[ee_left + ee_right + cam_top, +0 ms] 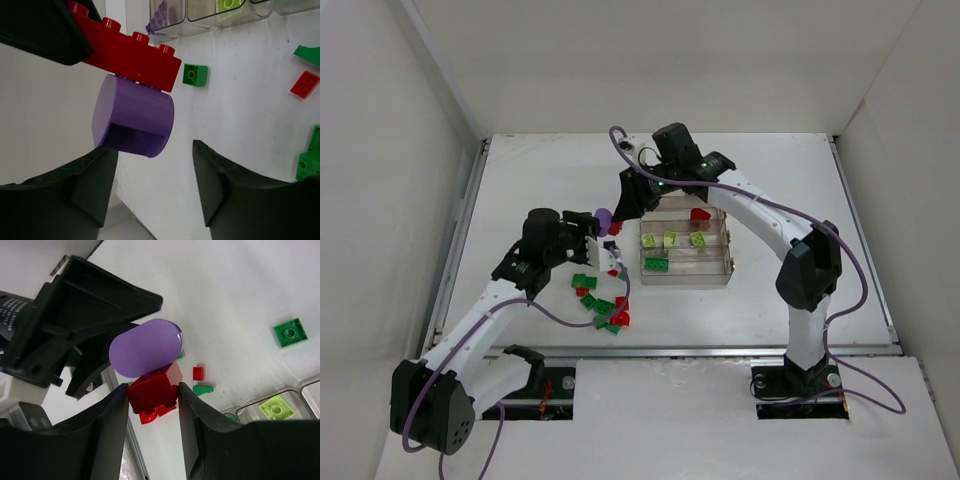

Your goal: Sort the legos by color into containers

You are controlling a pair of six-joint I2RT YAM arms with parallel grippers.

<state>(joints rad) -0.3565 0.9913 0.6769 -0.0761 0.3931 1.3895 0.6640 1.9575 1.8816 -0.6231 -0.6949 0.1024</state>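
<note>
My right gripper (pixel 617 222) is shut on a red brick (pixel 152 390) that has a purple round piece (pixel 145 347) stuck to it, and holds both above the table left of the clear tray (pixel 705 272). In the left wrist view the red brick (pixel 130 55) and the purple piece (pixel 132 117) hang just beyond my left gripper (pixel 155 185), which is open; the purple piece sits just above its left finger, not between the jaws. In the top view my left gripper (pixel 588 226) is right beside the purple piece (pixel 604 215). The tray holds lime bricks (pixel 670 239), a green brick (pixel 656 264) and a red one (pixel 700 213).
Several loose green (pixel 584 281) and red (pixel 620 318) bricks lie on the table just below the two grippers. A green brick (pixel 194 75) and a red one (pixel 304 84) lie near the tray's end (pixel 200 17). White walls enclose the table.
</note>
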